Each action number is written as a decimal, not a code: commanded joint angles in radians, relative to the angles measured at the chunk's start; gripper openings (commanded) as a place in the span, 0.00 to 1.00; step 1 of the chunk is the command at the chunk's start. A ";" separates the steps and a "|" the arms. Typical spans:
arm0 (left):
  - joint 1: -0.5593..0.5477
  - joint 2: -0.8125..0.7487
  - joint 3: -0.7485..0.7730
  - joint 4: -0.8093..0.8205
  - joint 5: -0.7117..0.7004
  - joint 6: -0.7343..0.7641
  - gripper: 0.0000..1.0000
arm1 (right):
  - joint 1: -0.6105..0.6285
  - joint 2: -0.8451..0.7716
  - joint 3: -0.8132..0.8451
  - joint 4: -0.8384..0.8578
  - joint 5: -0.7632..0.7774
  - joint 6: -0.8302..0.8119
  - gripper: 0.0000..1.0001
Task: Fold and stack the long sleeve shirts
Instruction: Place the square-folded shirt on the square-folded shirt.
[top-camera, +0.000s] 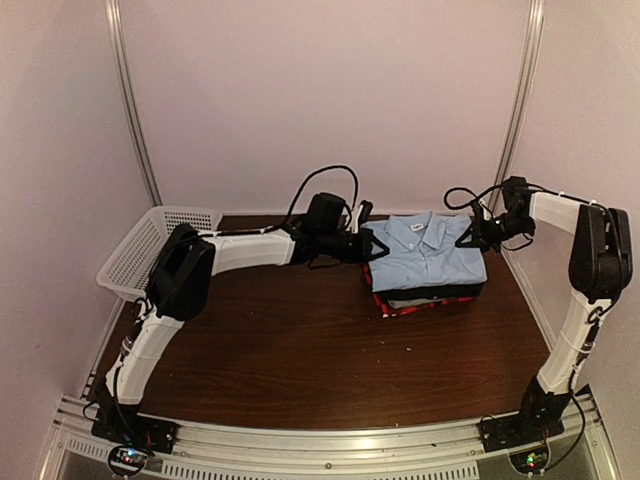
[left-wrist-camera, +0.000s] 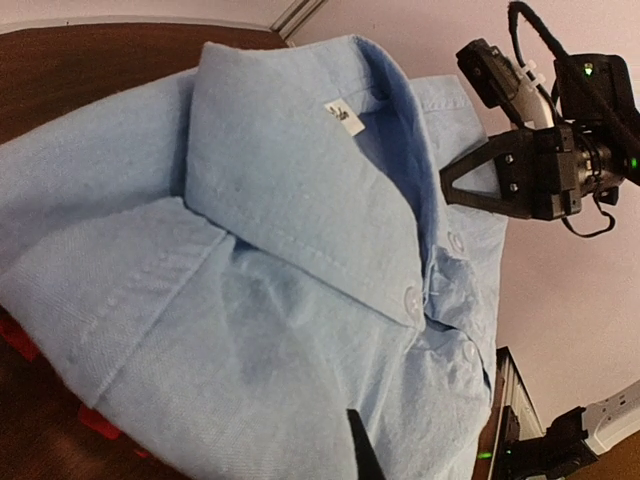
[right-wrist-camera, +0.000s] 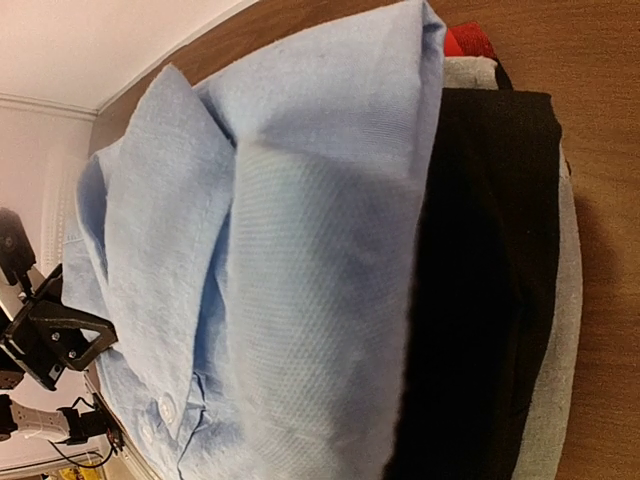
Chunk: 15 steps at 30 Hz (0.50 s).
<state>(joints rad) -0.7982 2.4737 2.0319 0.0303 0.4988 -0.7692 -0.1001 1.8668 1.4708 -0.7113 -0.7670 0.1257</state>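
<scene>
A folded light blue collared shirt (top-camera: 425, 250) (left-wrist-camera: 250, 280) (right-wrist-camera: 300, 250) lies on top of a stack at the back of the table. Under it are a black shirt (right-wrist-camera: 480, 280), a grey shirt (right-wrist-camera: 565, 330) and a red plaid shirt (top-camera: 400, 306) (right-wrist-camera: 468, 40). My left gripper (top-camera: 378, 245) is shut at the stack's left edge; only a dark fingertip (left-wrist-camera: 357, 450) shows over the blue cloth. My right gripper (top-camera: 468, 237) (left-wrist-camera: 450, 185) is shut at the stack's right edge beside the collar, with the blue shirt's edge pinched.
A white mesh basket (top-camera: 150, 250) stands at the back left corner. The dark wooden table (top-camera: 300, 340) stretches in front of the stack. Metal frame posts rise at both back corners, and walls close in on the sides.
</scene>
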 joint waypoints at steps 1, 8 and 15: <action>0.016 -0.006 0.062 -0.004 0.045 0.000 0.00 | -0.060 -0.012 0.043 0.056 0.082 -0.008 0.00; 0.016 0.002 0.104 -0.012 0.040 -0.001 0.00 | -0.094 -0.018 0.059 0.052 0.078 -0.006 0.01; 0.007 0.049 0.069 0.017 0.037 -0.013 0.00 | -0.095 0.027 0.056 0.061 0.158 -0.006 0.10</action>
<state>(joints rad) -0.8051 2.4863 2.1170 0.0357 0.5144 -0.7769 -0.1356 1.8732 1.4967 -0.7147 -0.7933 0.1253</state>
